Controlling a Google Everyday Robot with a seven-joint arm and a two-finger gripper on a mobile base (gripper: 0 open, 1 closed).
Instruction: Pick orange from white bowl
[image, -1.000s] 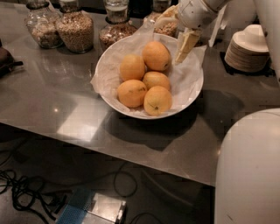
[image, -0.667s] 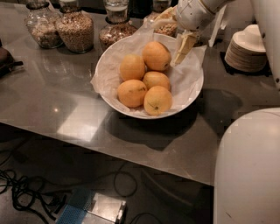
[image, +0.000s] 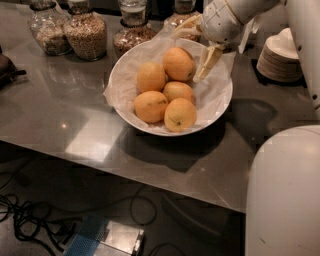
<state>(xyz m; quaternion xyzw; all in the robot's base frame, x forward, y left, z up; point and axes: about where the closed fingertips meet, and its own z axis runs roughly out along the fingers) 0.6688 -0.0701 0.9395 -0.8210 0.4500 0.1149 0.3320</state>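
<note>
The gripper (image: 194, 54) has sunk a little over the last second, closer in on the orange (image: 178, 63), while the fruit itself hasn't budged. That orange sits topmost on the pile, toward the back of the white bowl (image: 223, 100), just above the middle of the frame. It lies against the nearest of the four other oranges (image: 150, 106) heaped in front of it and below it.

The gripper hangs at the upper right of the bowl with its fingers spread wide. One finger (image: 207, 62) slants down the orange's right flank, just beside the skin. The other reaches across behind it, near the far rim.

From where I'm standing, the job now is to settle that spread squarely round the widest part of the fruit before closing. The skin is round and pebbled, so a pinch set too high would likely squirt it out. The right finger also wants to stay clear of the crinkled paper lining (image: 212, 90), or the paper may come up with the fruit. A slow, straight lift should keep the lower oranges from rolling.

The bowl stands on the grey desk (image: 60, 110). Glass jars (image: 85, 32) line the upper left and a stack of saucers (image: 285, 55) sits at the upper right, both apart from the bowl.
</note>
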